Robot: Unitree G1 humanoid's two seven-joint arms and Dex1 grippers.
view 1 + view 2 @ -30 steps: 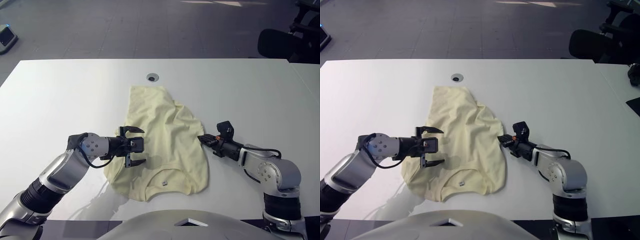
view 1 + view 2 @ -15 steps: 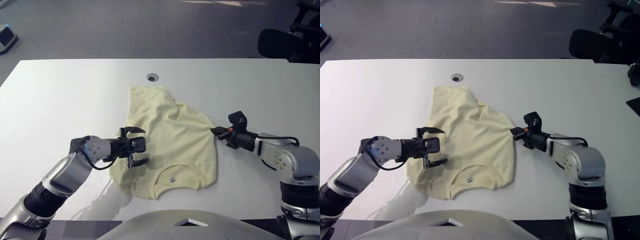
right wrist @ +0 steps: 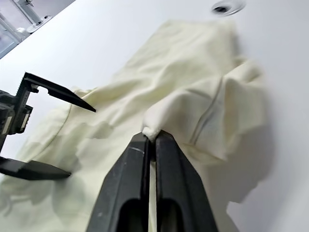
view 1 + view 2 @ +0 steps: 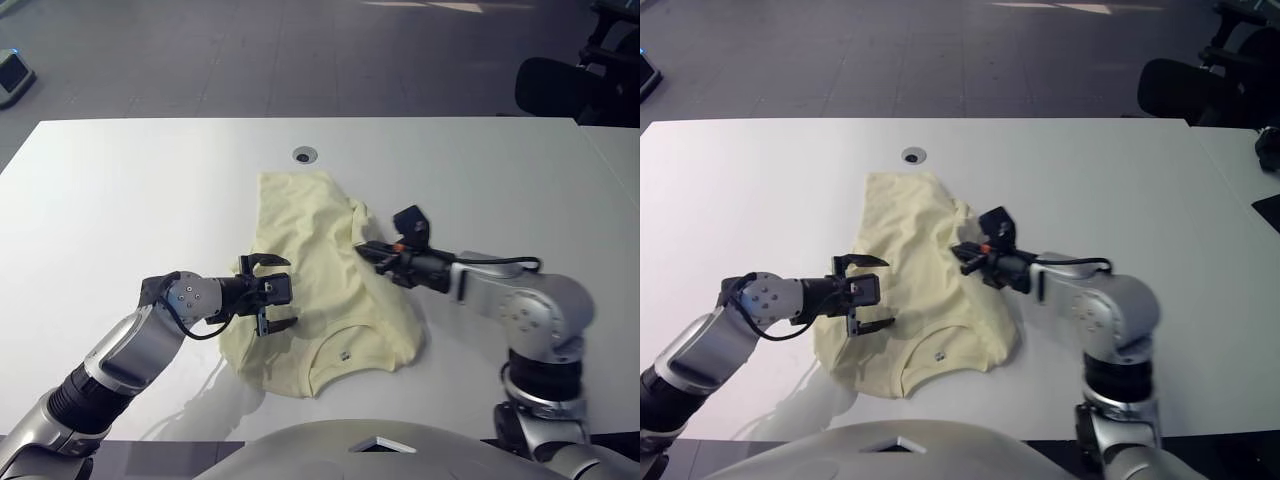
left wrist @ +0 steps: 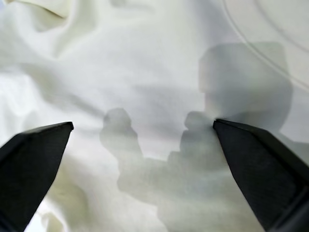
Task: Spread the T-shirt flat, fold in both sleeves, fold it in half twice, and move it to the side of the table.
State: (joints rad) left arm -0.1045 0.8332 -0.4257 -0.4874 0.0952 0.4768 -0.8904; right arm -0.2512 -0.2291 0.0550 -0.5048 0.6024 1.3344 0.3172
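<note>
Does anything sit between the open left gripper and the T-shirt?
Nothing visible does. The left gripper is open right over the T-shirt, with only bare cloth below it. The right gripper pinches a fold farther across.

White table (image 4: 120, 180): crumpled pale-yellow T-shirt (image 4: 300, 230) near centre; round grommet (image 4: 305, 154) just beyond it.

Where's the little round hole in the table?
In the left eye view, the round hole sits in the white table toward its far edge, near the middle, just beyond the T-shirt's far end.
</note>
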